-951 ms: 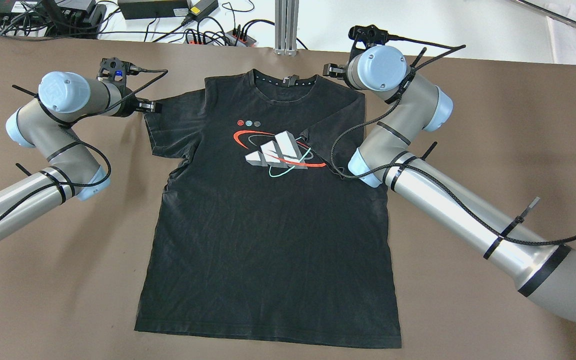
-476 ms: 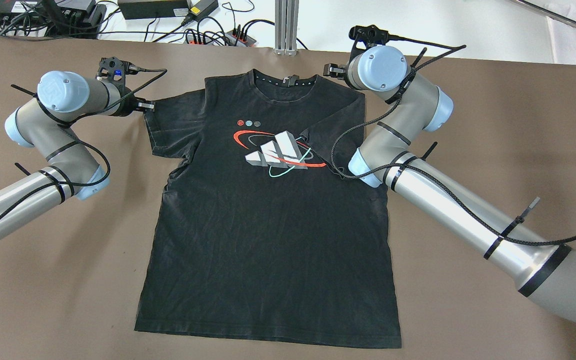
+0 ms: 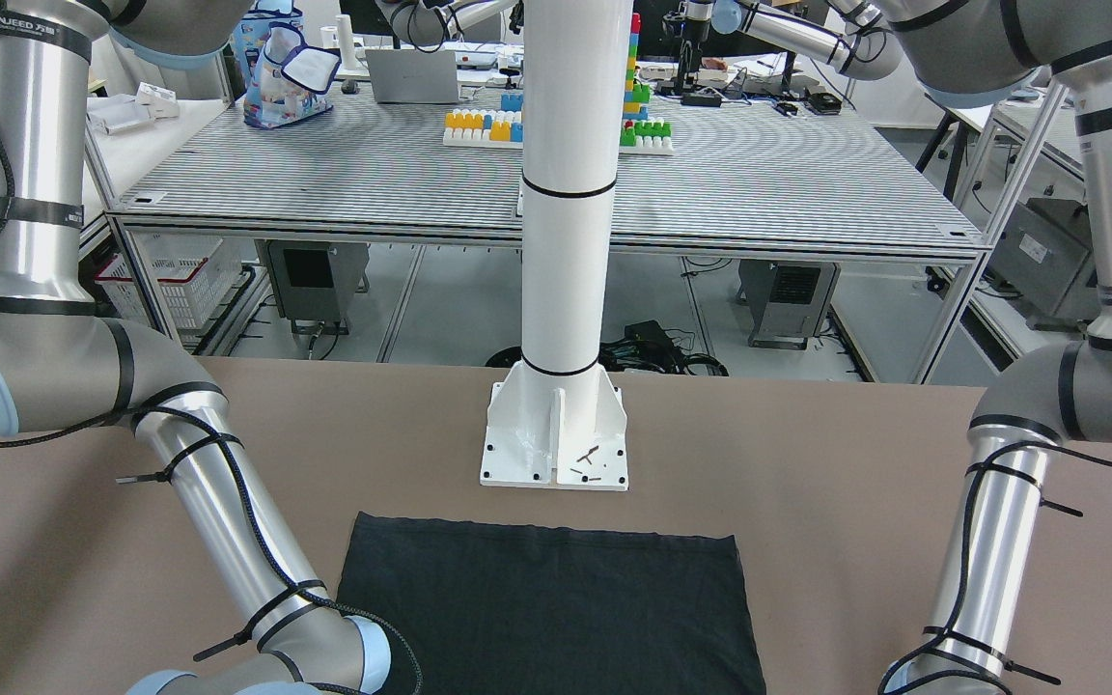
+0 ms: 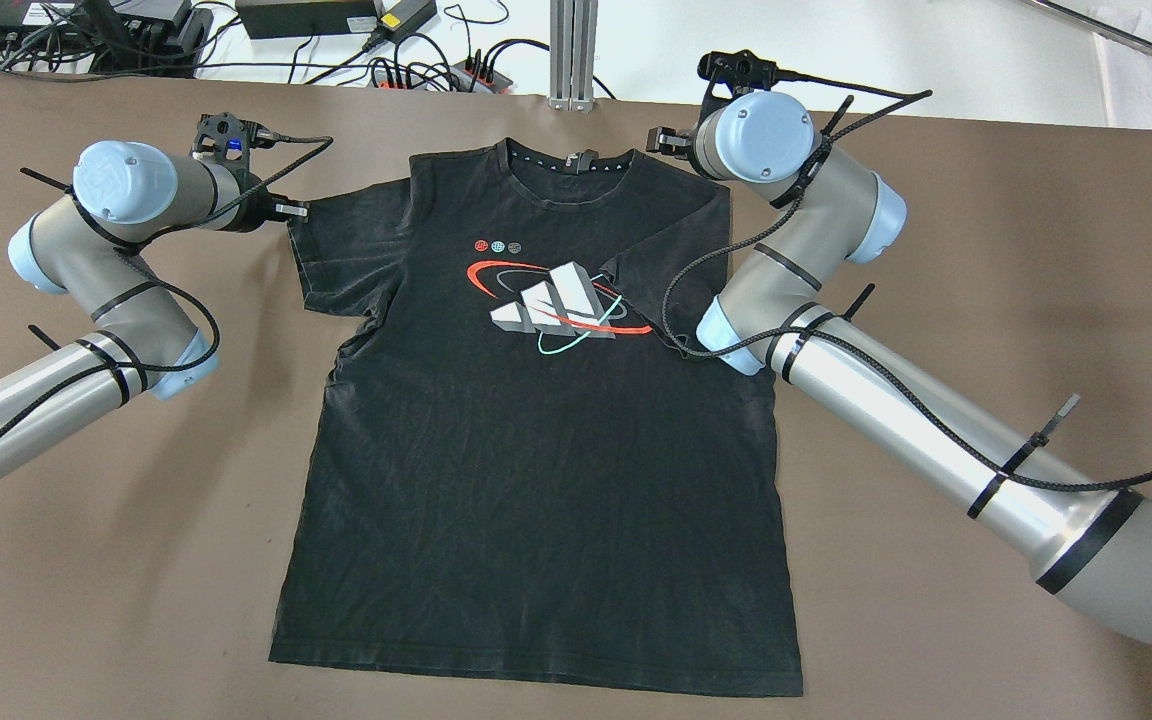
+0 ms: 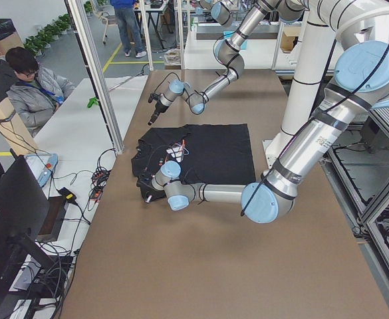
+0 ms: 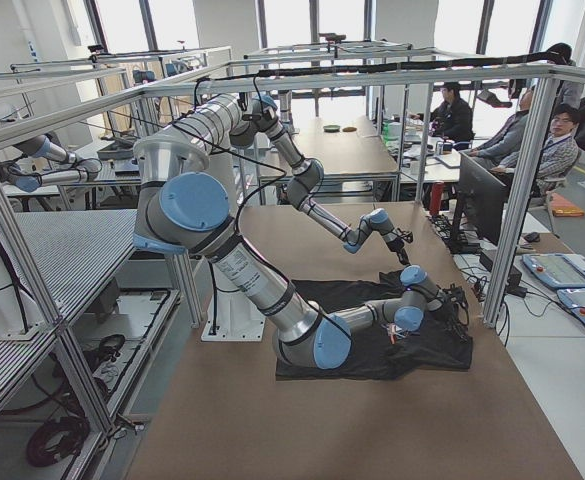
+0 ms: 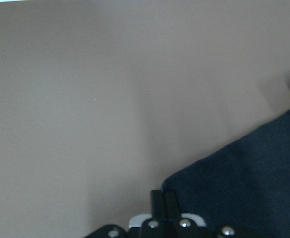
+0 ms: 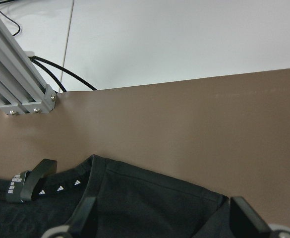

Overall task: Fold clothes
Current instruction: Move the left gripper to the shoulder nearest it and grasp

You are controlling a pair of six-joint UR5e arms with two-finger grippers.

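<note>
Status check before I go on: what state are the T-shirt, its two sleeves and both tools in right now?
black T-shirt: flat on the table, print up, body not yet folded.
left-side sleeve: spread out flat.
right-side sleeve: folded in over the chest.
left tool: shut at the left-side sleeve's hem; grip on fabric unclear.
right tool: open, over the black T-shirt.

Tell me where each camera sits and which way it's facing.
Front-facing: across the table, facing the robot past the white pillar; left arm on view's right, right arm opposite.
Overhead: above the table, looking down on the black T-shirt; both arms.
Exterior left: table's end, left arm nearest.
Exterior right: other end, right arm nearest.
Left wrist: at a sleeve edge; left gripper shut.
Right wrist: over collar and shoulder; right gripper open.
Shared: both wrist views see T-shirt on brown table.
</note>
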